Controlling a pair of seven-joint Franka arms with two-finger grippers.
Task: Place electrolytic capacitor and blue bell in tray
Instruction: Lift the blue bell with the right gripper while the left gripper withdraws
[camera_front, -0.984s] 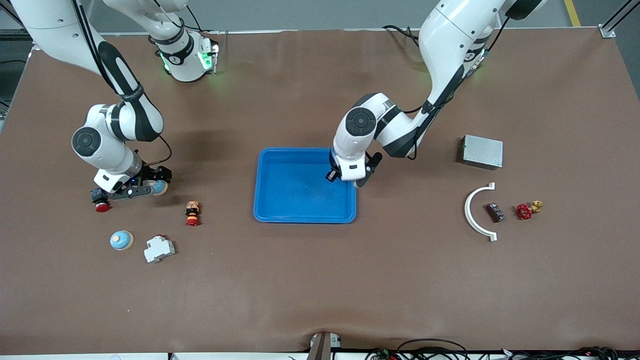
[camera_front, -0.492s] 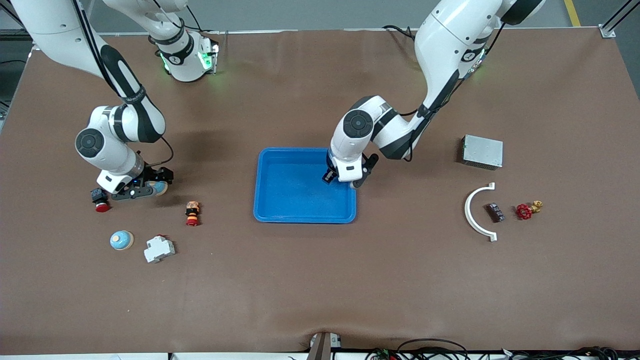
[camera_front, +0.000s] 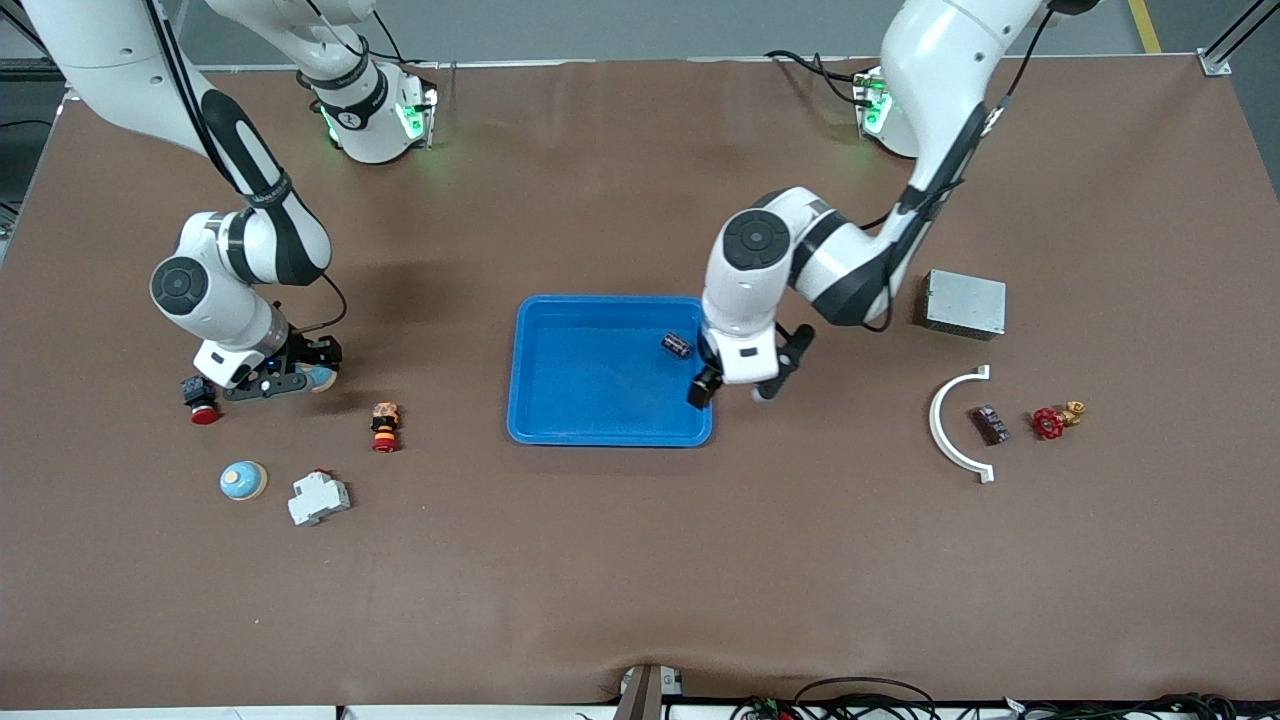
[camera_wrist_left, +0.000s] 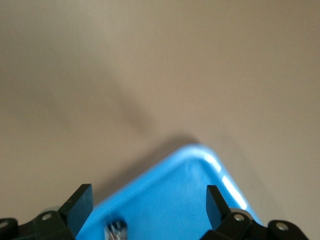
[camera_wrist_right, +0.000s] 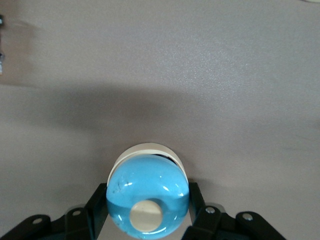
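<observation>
The blue tray (camera_front: 600, 400) lies mid-table. The small dark electrolytic capacitor (camera_front: 677, 345) lies in it, near the rim toward the left arm's end; it also shows in the left wrist view (camera_wrist_left: 116, 231). My left gripper (camera_front: 735, 388) is open and empty over that rim of the tray (camera_wrist_left: 220, 172), its fingers (camera_wrist_left: 80, 205) spread wide. My right gripper (camera_front: 290, 380) is low at the table toward the right arm's end, shut on a blue bell (camera_front: 318, 377). In the right wrist view the bell (camera_wrist_right: 147, 192) sits between the fingers (camera_wrist_right: 97, 205). A second blue bell (camera_front: 243, 481) lies on the table nearer the front camera.
A red push button (camera_front: 203, 410) lies beside my right gripper. An orange-and-black part (camera_front: 384, 425) and a white breaker (camera_front: 318, 498) lie nearby. Toward the left arm's end are a grey metal box (camera_front: 964, 303), a white curved piece (camera_front: 945, 425), a dark part (camera_front: 990, 425) and a red valve (camera_front: 1050, 422).
My left gripper opened, left the capacitor in the tray and moved toward the left arm's end of the tray. My right gripper with the bell barely moved.
</observation>
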